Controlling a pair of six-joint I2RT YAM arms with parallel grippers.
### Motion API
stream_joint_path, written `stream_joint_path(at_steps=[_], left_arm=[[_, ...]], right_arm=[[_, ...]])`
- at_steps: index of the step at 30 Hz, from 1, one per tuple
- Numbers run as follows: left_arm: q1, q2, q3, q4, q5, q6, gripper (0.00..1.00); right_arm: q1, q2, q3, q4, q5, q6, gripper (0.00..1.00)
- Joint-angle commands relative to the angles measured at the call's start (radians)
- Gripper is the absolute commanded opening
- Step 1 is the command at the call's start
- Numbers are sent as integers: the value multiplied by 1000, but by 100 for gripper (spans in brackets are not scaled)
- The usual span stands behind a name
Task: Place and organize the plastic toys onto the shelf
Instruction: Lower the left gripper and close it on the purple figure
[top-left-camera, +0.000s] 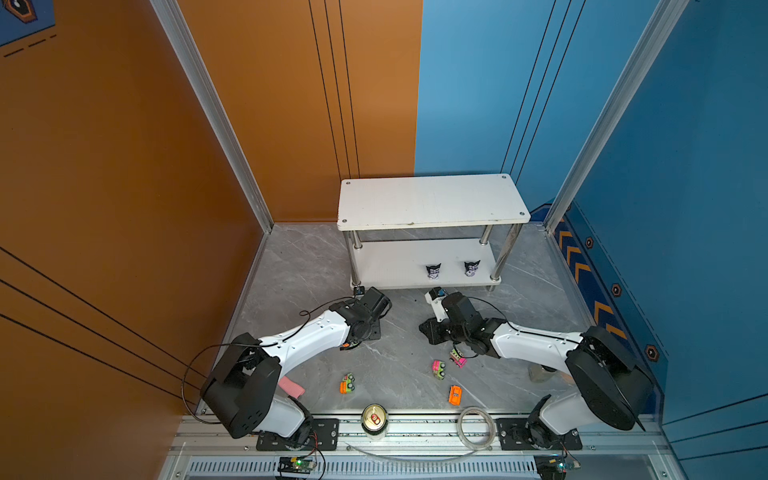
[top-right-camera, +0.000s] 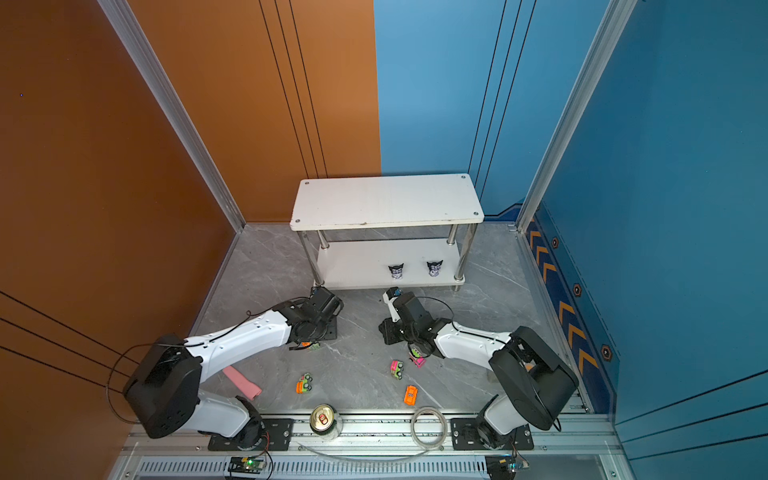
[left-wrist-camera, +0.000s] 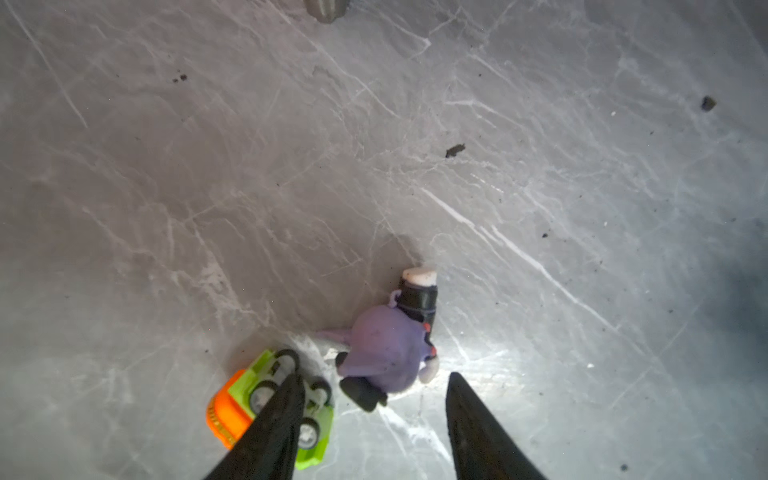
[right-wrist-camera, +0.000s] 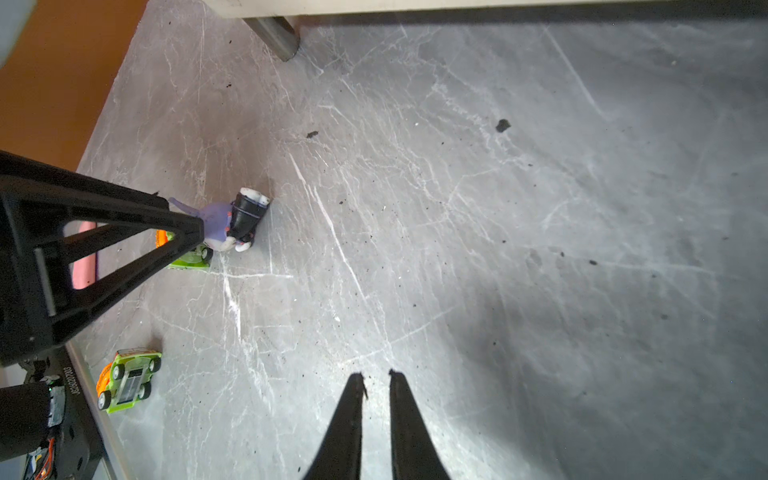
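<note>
In the left wrist view my left gripper (left-wrist-camera: 372, 380) is open just above the floor. A purple-black figurine (left-wrist-camera: 386, 349) lies on its side right at the fingertips, untouched by either. One finger (left-wrist-camera: 282, 415) covers a green-orange car (left-wrist-camera: 245, 399). The right wrist view shows the same figurine (right-wrist-camera: 232, 220) beside the left gripper (right-wrist-camera: 104, 232). My right gripper (right-wrist-camera: 376, 374) is shut and empty over bare floor. The white shelf (top-left-camera: 432, 199) stands at the back, with two figurines (top-left-camera: 433, 270) (top-left-camera: 471, 268) on its lower tier. Other cars lie loose: orange-green (top-left-camera: 347, 383), pink (top-left-camera: 438, 369), pink (top-left-camera: 457, 358), orange (top-left-camera: 455, 395).
A gold-topped can (top-left-camera: 375, 419) and a clear tape ring (top-left-camera: 476, 426) sit on the front rail. A pink strip (top-left-camera: 291, 387) lies by the left arm's base. The shelf's chrome leg (right-wrist-camera: 274, 37) stands near the left gripper. Walls close in on both sides.
</note>
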Motion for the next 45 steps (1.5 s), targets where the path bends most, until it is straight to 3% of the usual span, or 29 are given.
stream_joint_path(at_steps=[1,11,21,33,39,42,43,45], left_arm=[[5,42,13,34,43,22,46],[-21,106,89,-1,38,41,19],[-89,213,266,-132,-14,93,17],[-147,206,361,-223,-100,93,57],[-178,132,317,-268,-152,17,79],[-177,100,267,-263,-162,-46,85],[-176,99,255,-258,-164,-58,97],[-168,101,228,-216,-147,-79,98]], right_arm=[[1,-5,6,-15,12,-2,16],[-6,2,11,-23,14,-3,16],[-9,-6,10,-29,10,0,16],[-14,-11,5,-24,3,5,16],[-14,1,7,-14,-9,14,16],[-12,12,9,-8,-20,21,16],[-12,17,11,-8,-23,24,16],[-12,22,12,-6,-28,26,16]])
